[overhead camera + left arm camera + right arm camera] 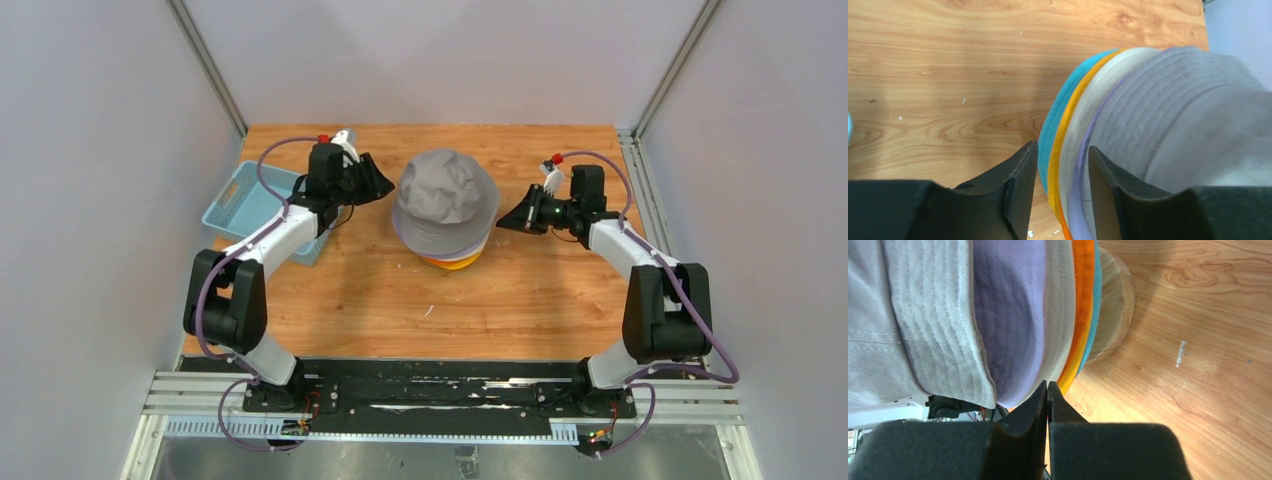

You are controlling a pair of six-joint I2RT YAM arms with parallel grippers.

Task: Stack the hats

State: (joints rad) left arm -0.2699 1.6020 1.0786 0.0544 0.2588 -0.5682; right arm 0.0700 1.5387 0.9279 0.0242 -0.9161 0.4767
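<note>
Since both arms flank the pile, notes run from frame left. Light blue basket sits at the left edge of the table, beneath the left arm, apart from the hats. Left gripper is just beside the stack's left brim. Its jaws are spread, with the brim edges of the teal hat, orange hat, beige hat and lavender hat lying beyond the fingertips. At centre, the grey hat tops the nest, crown up, on the clear stand, which likely keeps the floppy fabric shaped. Yellow layer not separable. Right gripper is near the right brim, jaws pressed together on nothing. Stacking looks about finished.
</note>
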